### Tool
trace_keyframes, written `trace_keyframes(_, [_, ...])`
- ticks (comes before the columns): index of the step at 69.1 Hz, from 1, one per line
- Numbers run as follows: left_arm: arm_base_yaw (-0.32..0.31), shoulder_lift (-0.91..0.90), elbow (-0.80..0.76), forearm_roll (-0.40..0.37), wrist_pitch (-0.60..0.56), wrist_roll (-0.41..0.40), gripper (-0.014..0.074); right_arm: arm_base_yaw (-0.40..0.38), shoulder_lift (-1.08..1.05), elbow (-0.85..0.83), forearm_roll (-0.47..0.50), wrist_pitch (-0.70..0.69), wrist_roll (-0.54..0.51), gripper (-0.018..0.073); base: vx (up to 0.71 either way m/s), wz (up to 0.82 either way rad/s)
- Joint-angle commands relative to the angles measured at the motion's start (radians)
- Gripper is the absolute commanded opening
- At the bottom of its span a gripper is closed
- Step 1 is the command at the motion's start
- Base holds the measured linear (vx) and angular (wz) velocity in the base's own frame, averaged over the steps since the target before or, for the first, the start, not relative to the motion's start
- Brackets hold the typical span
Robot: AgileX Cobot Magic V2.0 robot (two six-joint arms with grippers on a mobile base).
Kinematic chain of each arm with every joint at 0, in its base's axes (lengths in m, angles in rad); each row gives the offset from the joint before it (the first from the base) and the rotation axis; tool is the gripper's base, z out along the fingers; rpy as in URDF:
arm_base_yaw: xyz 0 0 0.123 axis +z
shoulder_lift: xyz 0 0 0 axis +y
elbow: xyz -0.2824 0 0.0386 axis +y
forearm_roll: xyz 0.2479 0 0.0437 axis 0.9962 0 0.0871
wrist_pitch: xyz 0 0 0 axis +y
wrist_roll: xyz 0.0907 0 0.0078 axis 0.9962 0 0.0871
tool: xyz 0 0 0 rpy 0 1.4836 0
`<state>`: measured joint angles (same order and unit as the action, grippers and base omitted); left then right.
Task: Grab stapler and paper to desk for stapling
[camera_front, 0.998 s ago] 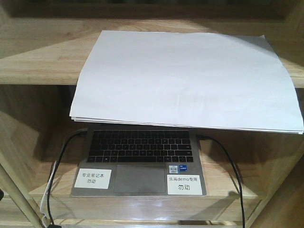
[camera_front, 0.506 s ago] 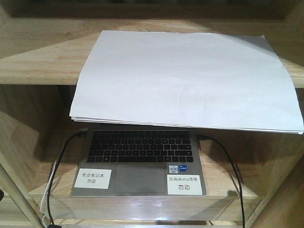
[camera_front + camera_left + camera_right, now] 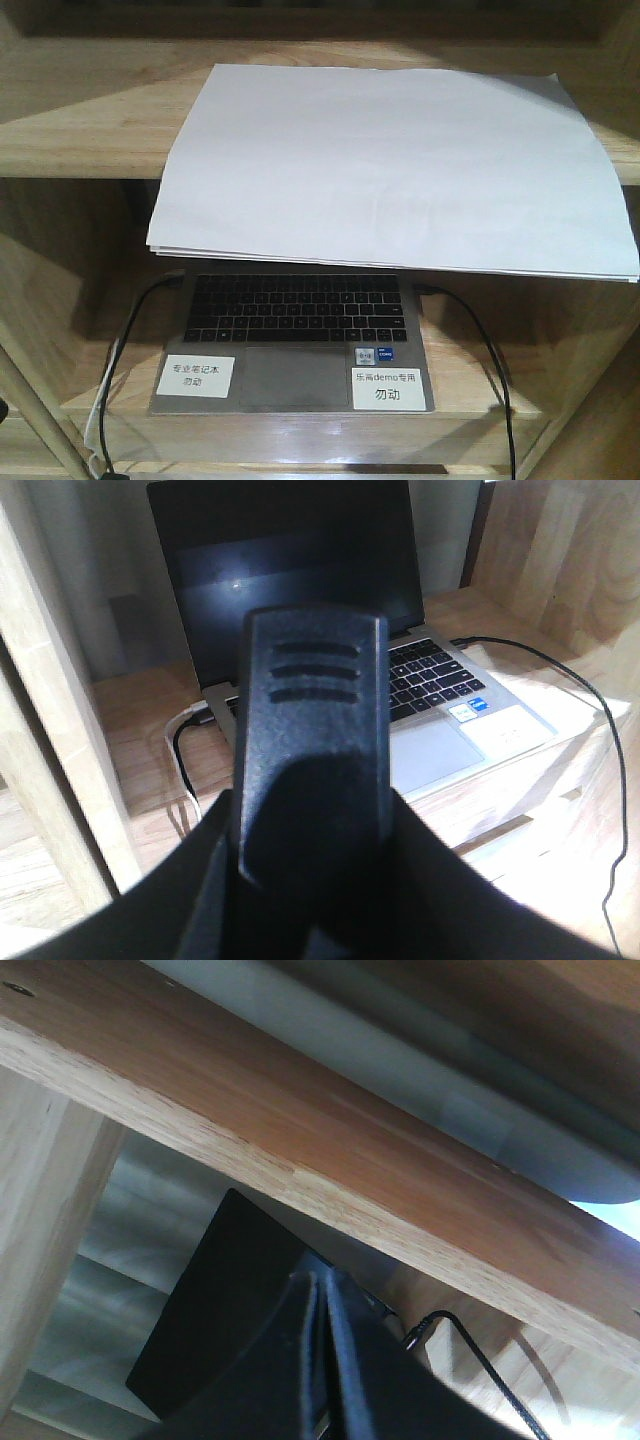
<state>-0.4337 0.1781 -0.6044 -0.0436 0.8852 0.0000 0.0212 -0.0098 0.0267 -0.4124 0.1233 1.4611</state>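
The paper (image 3: 390,170), a thin white stack, lies on the upper board of a wooden shelf unit (image 3: 80,130), and its front edge overhangs the board. My left gripper (image 3: 312,815) is shut on the stapler (image 3: 310,730), a black body with three grooves near its tip, held in front of the laptop. My right gripper (image 3: 322,1280) is shut with nothing in it; its fingers are pressed together just under the shelf board (image 3: 300,1150). Neither gripper shows in the front view. The desk is out of view.
An open laptop (image 3: 292,340) with white stickers sits on the lower shelf, right under the overhanging sheets. Black cables (image 3: 480,350) run from both of its sides down over the shelf's front. Wooden uprights (image 3: 60,730) flank the compartment.
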Motion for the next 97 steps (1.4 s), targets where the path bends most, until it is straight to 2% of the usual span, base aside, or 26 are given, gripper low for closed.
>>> trace_keyframes(1, [-0.003, 0.012, -0.027, -0.008, -0.110, -0.009, -0.0006, 0.003, -0.010, 0.005, -0.019, -0.062, -0.002, 0.0093, 0.00, 0.00])
trace_keyframes(9, [-0.003, 0.012, -0.027, -0.008, -0.110, -0.009, -0.0006, 0.057, -0.010, 0.005, -0.019, -0.065, -0.002, 0.0225, 0.00, 0.00])
trace_keyframes(18, [-0.003, 0.012, -0.027, -0.008, -0.110, -0.009, -0.0006, 0.182, -0.010, 0.005, -0.019, -0.065, -0.002, 0.0398, 0.00, 0.00])
trace_keyframes(24, [-0.003, 0.012, -0.027, -0.008, -0.110, -0.009, -0.0006, 0.259, -0.010, 0.005, -0.019, -0.066, -0.002, 0.0477, 0.00, 0.00])
trace_keyframes(31, [-0.003, 0.012, -0.027, -0.008, -0.110, -0.009, -0.0006, 0.345, -0.010, 0.005, -0.019, -0.091, -0.001, 0.0524, 0.00, 0.00])
trace_keyframes(43, [-0.003, 0.012, -0.027, -0.008, -0.110, -0.009, -0.0006, 0.430, -0.010, 0.005, -0.019, -0.277, 0.005, 0.0530, 0.00, 0.00])
trace_keyframes(59, [-0.003, 0.012, -0.027, -0.008, -0.110, -0.009, -0.0006, 0.441, -0.010, 0.004, -0.020, -0.418, 0.122, 0.0530, 0.00, 0.00])
trace_keyframes(69, [-0.003, 0.012, -0.027, -0.008, -0.110, -0.009, -0.0006, 0.441, 0.011, 0.001, -0.019, -0.467, 0.154, 0.0530, 0.00, 0.00])
trace_keyframes(90, [-0.003, 0.012, -0.027, -0.008, -0.110, -0.009, -0.0006, 0.441, 0.286, -0.075, -0.020, -0.673, 0.156, 0.0530, 0.00, 0.00])
trace_keyframes(97, [-0.003, 0.012, -0.027, -0.008, -0.110, -0.009, -0.0006, 0.441, 0.399, -0.112, -0.017, -0.759, 0.126, 0.0530, 0.00, 0.00])
